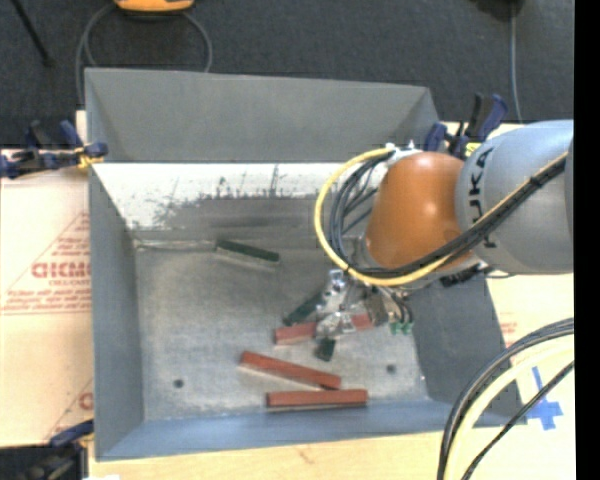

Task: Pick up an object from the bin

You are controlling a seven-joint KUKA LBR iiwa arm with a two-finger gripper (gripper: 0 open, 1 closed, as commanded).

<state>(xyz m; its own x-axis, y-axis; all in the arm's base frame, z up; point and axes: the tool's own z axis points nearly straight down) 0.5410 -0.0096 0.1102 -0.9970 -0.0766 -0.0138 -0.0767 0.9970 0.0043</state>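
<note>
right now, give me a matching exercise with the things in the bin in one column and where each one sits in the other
Things:
1. dark green bar
2. slanted red-brown bar
3. level red-brown bar
4. hand

Places:
a. lowest in the view
b. over the small red and green pieces, right of centre
c. alone, toward the top of the view
d. just above the lowest bar

Pairs: 1-c, 2-d, 3-a, 4-b

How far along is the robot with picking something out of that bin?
Done: the gripper is down inside the bin, over a small cluster of a short reddish piece and dark green bits. In hand: nothing visibly lifted; whether it grips anything I cannot tell. Left: grasp and lift out. Two long reddish sticks lie untouched in front.
</note>
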